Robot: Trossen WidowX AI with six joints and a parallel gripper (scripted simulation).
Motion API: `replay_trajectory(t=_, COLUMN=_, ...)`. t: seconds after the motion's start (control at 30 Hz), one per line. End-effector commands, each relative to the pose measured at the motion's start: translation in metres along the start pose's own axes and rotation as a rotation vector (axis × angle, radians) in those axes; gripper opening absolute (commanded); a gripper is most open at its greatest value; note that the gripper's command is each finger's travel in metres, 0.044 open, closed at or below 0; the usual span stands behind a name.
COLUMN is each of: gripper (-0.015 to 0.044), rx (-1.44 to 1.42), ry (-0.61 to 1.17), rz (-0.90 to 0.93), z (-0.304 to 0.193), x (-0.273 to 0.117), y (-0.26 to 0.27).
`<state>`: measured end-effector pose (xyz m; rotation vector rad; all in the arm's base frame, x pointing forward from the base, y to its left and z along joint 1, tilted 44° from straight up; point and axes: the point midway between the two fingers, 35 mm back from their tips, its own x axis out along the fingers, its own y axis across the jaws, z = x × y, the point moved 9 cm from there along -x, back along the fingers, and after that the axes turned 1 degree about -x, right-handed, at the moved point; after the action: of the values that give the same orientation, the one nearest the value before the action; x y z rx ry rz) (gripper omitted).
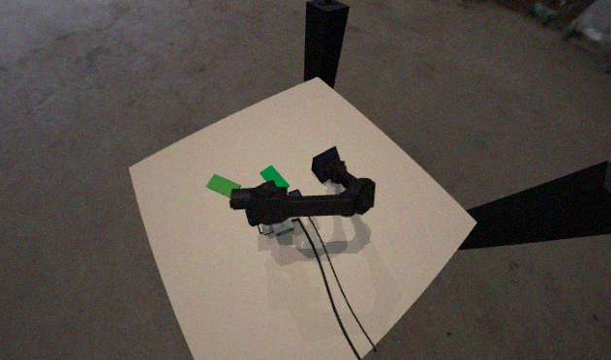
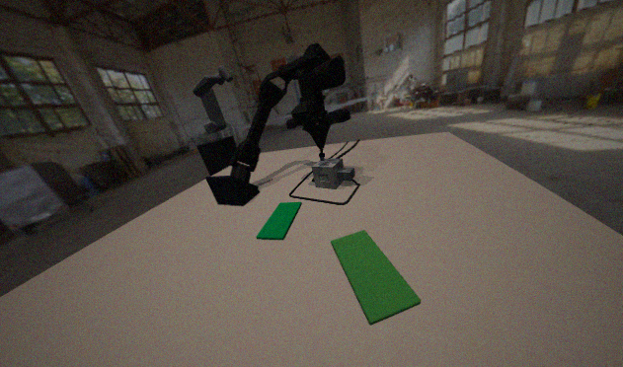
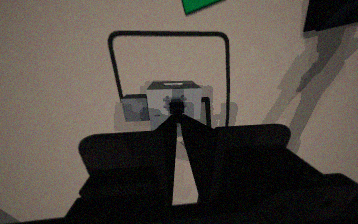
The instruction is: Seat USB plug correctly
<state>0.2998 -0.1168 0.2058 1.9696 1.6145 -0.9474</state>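
The grey power cube (image 2: pixel 326 176) (image 3: pixel 155 95) stands on the table, partly under the arm in the top view. My gripper (image 2: pixel 322 150) (image 3: pixel 178 118) points down over its top and is shut on the small black USB plug (image 2: pixel 322 156) (image 3: pixel 176 106). The plug is upright at the top of the cube. The socket opening is hidden beneath the plug and fingertips, so its depth and which way round it is cannot be told.
A smaller grey block (image 2: pixel 348 174) (image 3: pixel 135 108) sits at the cube's side. A black cable (image 2: pixel 318 199) (image 3: pixel 169 33) loops round the cube. A dark green plate (image 1: pixel 274 177) (image 2: pixel 279 221) and a lighter green plate (image 1: pixel 223 186) (image 2: pixel 375 276) lie on the table.
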Motion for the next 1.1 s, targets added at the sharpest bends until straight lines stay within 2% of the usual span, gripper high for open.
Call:
replay_trajectory(t=0.0, gripper=0.0, rx=0.004, ry=0.003, rz=0.002, z=-0.0004, x=0.0008, y=-0.0001)
replay_trajectory(t=1.07, gripper=0.0, rx=0.005, ry=0.003, rz=0.002, z=-0.0043, x=0.0046, y=0.0001)
